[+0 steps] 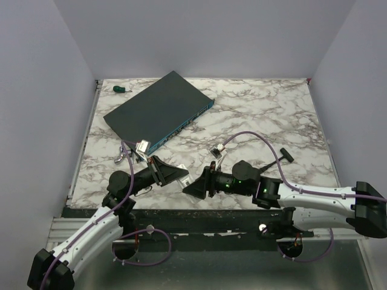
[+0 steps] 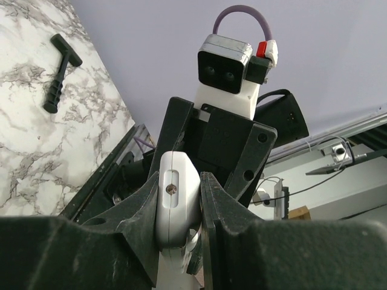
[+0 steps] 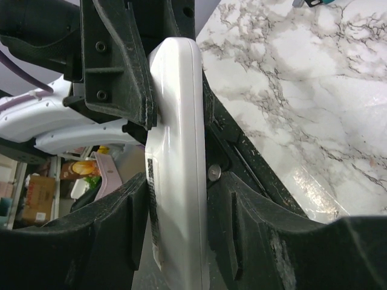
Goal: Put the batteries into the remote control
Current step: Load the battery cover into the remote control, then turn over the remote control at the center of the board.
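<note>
Gripping remote [image 3: 178, 121] tight in my left end effector [image 2: 179, 181]; right end effector [image 3: 181, 205] straddles it, whether pinching I cannot tell.

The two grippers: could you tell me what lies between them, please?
The remote control, clamped by the left gripper, reaching into the right gripper; both wrist views show it.

Centre of frame: white remote control [image 3: 176, 151] edge-on, running top to bottom, label strip [image 3: 152, 205] along lower left edge. Pinched at upper left by left gripper [image 3: 178, 103], black jaws tight. Flanked at bottom by right gripper [image 3: 181, 193], jaws apart, dark gap on right side. Upper right: marble table [image 3: 314, 103].
</note>
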### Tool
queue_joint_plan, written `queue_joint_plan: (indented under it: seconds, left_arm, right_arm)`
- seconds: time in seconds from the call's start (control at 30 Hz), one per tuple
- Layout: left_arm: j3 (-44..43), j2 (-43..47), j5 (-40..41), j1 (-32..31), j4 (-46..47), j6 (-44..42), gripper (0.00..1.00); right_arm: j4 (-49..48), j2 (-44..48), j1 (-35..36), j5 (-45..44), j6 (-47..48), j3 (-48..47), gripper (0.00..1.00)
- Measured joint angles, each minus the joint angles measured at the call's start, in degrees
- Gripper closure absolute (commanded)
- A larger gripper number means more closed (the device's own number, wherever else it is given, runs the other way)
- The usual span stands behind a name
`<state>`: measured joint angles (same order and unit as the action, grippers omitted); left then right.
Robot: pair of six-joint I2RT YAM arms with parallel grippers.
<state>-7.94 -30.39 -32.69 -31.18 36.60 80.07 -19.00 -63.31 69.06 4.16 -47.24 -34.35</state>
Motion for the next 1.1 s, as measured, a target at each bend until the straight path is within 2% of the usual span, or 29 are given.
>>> queue_joint_plan:
  seconds: [0.1,0.23,0.4,0.43,0.5,0.63,0.7,0.73,0.8,0.83,0.93,1.1]
  left_arm:
    - [-0.1,-0.2,-0.3,0.0,0.0,-0.3,1.00]
    - [-0.1,-0.3,-0.4,0.0,0.0,-0.8,1.00]
    - [-0.1,-0.2,-0.9,0.0,0.5,-1.3,1.00]
    - [-0.2,-0.1,-1.1,0.0,0.7,-1.4,0.98]
    - [-0.3,0.3,-1.4,0.1,1.2,-1.5,0.88]
    - [-0.7,0.5,-1.4,0.2,1.3,-2.1,0.60]
    - [-0.8,0.5,-1.4,0.2,1.0,-2.4,0.38]
    - [-0.8,0.5,-1.3,0.2,0.8,-2.4,0.23]
    - [-0.8,0.5,-1.3,0.2,0.4,-2.7,0.05]
    - [-0.9,0.6,-1.2,0.2,0.0,-3.0,0.01]
    - [-1.6,1.2,-0.9,0.2,-3.3,-4.1,0.01]
    - [-5.6,5.7,2.9,0.2,-18.1,-10.3,0.01]
  right_arm:
    - [1.5,1.0,0.0,0.2,0.8,0.0,0.47]
    - [2.4,1.9,0.0,0.3,1.3,0.0,0.55]
    - [2.4,2.0,0.0,0.9,1.1,0.0,0.84]
    - [2.3,2.0,-0.1,1.2,1.2,0.0,0.91]
    - [2.0,2.1,-0.1,1.6,0.4,-0.1,0.99]
    - [1.0,2.2,-0.1,1.8,0.4,-0.1,0.99]
    - [1.1,2.2,-0.1,1.6,0.3,-0.1,0.99]
    - [1.2,2.2,-0.1,1.3,0.4,-0.1,0.99]
    - [1.4,2.4,0.0,0.5,0.4,-0.1,0.99]
    - [1.8,2.7,-0.1,-0.2,0.4,-0.1,0.99]
    - [3.4,4.6,-0.1,-3.6,0.7,0.0,0.99]
    - [12.0,10.1,-0.1,-15.0,0.8,-0.1,0.99]
